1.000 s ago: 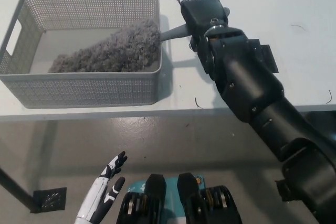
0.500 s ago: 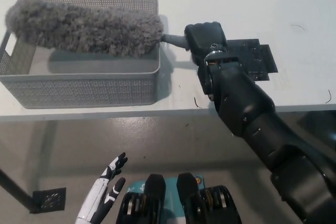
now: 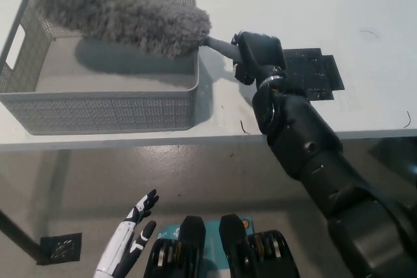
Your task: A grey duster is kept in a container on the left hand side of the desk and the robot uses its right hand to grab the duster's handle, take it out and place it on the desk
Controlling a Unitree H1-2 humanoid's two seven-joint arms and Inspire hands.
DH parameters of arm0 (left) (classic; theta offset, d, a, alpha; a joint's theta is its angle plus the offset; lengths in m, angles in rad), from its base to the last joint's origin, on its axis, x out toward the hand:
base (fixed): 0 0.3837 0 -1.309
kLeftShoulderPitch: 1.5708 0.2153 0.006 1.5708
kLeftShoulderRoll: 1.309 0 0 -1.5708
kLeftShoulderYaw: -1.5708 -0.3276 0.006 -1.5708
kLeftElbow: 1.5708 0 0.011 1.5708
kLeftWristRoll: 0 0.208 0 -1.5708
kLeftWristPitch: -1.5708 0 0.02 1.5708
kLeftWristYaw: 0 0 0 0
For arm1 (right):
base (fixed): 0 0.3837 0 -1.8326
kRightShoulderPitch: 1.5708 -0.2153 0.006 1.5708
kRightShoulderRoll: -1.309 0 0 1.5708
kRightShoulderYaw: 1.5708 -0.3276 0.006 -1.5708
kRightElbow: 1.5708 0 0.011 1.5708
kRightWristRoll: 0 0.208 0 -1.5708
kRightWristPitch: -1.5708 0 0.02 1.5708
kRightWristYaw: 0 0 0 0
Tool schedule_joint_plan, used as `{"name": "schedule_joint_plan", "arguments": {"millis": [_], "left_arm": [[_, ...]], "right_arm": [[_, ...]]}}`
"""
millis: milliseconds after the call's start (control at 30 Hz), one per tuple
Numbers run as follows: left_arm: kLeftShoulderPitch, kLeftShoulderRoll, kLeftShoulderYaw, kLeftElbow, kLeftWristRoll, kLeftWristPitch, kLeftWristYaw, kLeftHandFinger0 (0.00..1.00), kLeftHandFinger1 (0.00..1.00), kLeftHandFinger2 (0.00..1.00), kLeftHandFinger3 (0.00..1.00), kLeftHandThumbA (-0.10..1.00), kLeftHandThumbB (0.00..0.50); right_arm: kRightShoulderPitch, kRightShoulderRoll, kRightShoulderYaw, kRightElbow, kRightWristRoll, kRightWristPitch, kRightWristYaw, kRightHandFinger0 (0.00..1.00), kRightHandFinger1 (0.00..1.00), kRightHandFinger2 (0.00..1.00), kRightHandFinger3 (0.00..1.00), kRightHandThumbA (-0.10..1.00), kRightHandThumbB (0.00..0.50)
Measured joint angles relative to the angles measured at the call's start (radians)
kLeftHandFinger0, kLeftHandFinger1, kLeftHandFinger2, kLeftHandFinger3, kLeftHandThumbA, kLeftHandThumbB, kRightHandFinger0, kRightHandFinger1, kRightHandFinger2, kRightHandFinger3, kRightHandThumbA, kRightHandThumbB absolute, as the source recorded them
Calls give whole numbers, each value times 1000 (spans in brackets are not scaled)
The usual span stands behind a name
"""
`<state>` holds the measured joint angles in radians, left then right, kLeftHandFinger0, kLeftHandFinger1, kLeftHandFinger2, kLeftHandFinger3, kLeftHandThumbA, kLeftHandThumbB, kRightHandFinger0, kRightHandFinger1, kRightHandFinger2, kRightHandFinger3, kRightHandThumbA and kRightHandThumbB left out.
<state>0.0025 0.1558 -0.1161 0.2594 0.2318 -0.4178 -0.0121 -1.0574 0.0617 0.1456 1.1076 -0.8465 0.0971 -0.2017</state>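
The fluffy grey duster [image 3: 120, 17] hangs lifted above the grey mesh container [image 3: 98, 105], its head slanting up toward the far left corner. Its grey handle [image 3: 220, 47] runs right past the container's right wall into my black right hand [image 3: 257, 56], which is shut on it just right of the container. The container's floor shows bare beneath the duster, with only its shadow there. My white left hand [image 3: 128, 242] rests low at the lower left, below the desk edge, fingers apart and holding nothing.
The white desk [image 3: 339, 4] stretches to the right of the container. A flat black square part [image 3: 311, 73] lies on it just right of my right hand. The desk's front edge runs across the middle of the picture.
The right hand closed on the handle and lifted the duster out of the container; its head has risen and swung up toward the far left. The left hand has not moved.
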Motion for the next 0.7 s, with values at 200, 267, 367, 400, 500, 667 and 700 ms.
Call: {"name": "schedule_joint_plan", "arguments": {"millis": [200,267,367,400,500,667,700], "left_arm": [[0,0,0,1,0,0,0,1000,1000,1000,1000,1000,143],[0,0,0,1,0,0,0,1000,1000,1000,1000,1000,142],[0,0,0,1,0,0,0,1000,1000,1000,1000,1000,140],[0,0,0,1,1,0,0,1000,1000,1000,1000,1000,139],[0,0,0,1,1,0,0,1000,1000,1000,1000,1000,131],[0,0,-1,1,7,0,0,1000,1000,1000,1000,1000,120],[0,0,-1,0,9,0,0,1000,1000,1000,1000,1000,121]], "right_arm": [[1,18,-156,4,108,-34,-3,0,152,661,564,-100,106],[1,21,-194,4,134,-38,-3,0,205,712,711,-100,104],[1,23,-286,4,203,-48,-3,0,211,706,744,-100,105],[1,23,-317,4,227,-50,-3,0,217,700,733,-100,107],[1,24,-384,3,282,-55,-4,0,243,664,739,-100,93],[-3,24,-489,-2,376,-80,-12,0,153,529,554,-100,109],[-4,24,-506,-7,396,-85,-17,0,146,519,546,-100,112]]}}
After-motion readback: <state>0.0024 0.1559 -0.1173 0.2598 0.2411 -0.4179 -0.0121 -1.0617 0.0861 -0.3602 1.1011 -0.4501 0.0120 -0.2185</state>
